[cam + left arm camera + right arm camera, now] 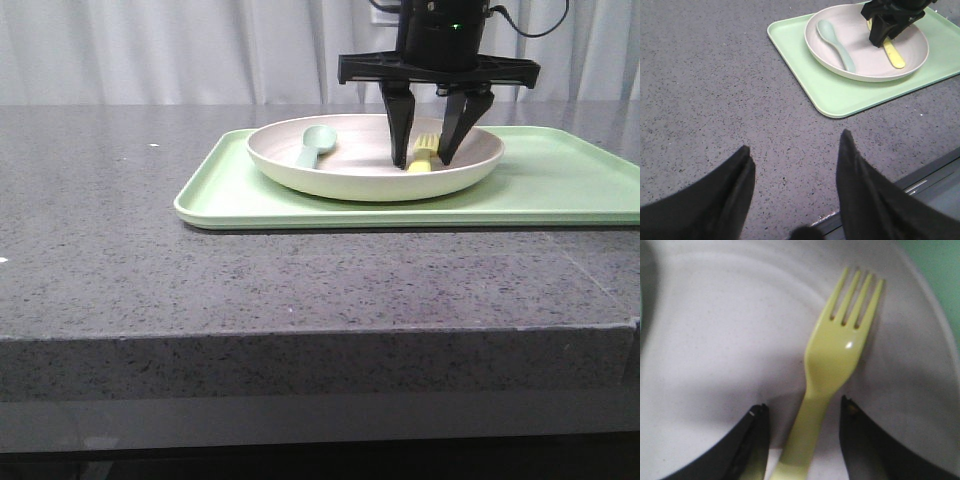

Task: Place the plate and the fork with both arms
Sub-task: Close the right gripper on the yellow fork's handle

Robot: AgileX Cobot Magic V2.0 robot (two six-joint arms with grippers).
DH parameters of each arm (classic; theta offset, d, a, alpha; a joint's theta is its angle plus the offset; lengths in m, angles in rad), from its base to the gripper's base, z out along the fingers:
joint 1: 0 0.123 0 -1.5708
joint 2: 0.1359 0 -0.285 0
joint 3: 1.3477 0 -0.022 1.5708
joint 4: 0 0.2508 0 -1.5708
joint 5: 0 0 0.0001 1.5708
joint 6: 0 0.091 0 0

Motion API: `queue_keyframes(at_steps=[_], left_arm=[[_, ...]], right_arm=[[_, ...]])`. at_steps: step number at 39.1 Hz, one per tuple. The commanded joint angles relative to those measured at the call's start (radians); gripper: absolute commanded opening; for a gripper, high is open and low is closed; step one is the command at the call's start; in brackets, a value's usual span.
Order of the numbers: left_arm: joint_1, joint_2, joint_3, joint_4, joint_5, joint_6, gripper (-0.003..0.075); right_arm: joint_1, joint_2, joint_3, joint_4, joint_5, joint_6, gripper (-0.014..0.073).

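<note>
The off-white plate point(350, 172) sits on a light-green tray point(560, 185). The pale-yellow fork point(423, 156) lies in the plate's right half. My right gripper point(424, 160) is open, lowered into the plate, with one finger on each side of the fork's handle point(807, 435); neither finger touches it. The fork's tines point(855, 297) point away from the gripper. In the left wrist view the plate point(860, 70) and fork point(892, 52) show far off. My left gripper point(795, 152) is open and empty over bare counter, well apart from the tray.
A grey-green spoon point(314, 147) lies in the plate's left half, also seen in the left wrist view point(837, 42). The tray point(805, 65) lies on a grey speckled counter point(120, 220). The counter's front edge point(920, 172) is near the left gripper.
</note>
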Motion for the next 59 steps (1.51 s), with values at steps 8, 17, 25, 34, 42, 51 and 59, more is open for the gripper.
queue_keyframes(at_steps=[8, 17, 25, 34, 42, 51, 59], left_arm=[[0.004, 0.003, -0.027, -0.024, -0.067, 0.001, 0.0368], [0.004, 0.003, -0.027, -0.024, -0.067, 0.001, 0.0368], [0.004, 0.003, -0.027, -0.024, -0.067, 0.001, 0.0368], [0.004, 0.003, -0.027, -0.024, -0.067, 0.001, 0.0368], [0.004, 0.003, -0.027, -0.024, -0.067, 0.001, 0.0368], [0.004, 0.003, -0.027, -0.024, -0.067, 0.001, 0.0368], [0.004, 0.003, -0.027, -0.024, -0.067, 0.001, 0.0368]], right_arm=[[-0.005, -0.052, -0.029, -0.013, 0.094, 0.000, 0.0185], [-0.005, -0.052, -0.029, -0.013, 0.095, 0.000, 0.0178], [-0.005, -0.052, -0.029, -0.013, 0.095, 0.000, 0.0178], [-0.005, -0.072, -0.029, -0.007, 0.095, 0.000, 0.0178], [-0.005, -0.095, -0.029, -0.007, 0.095, -0.010, 0.0178], [-0.005, -0.099, -0.029, -0.007, 0.095, -0.012, 0.0178], [-0.005, -0.135, -0.029, -0.007, 0.095, -0.036, 0.0178]])
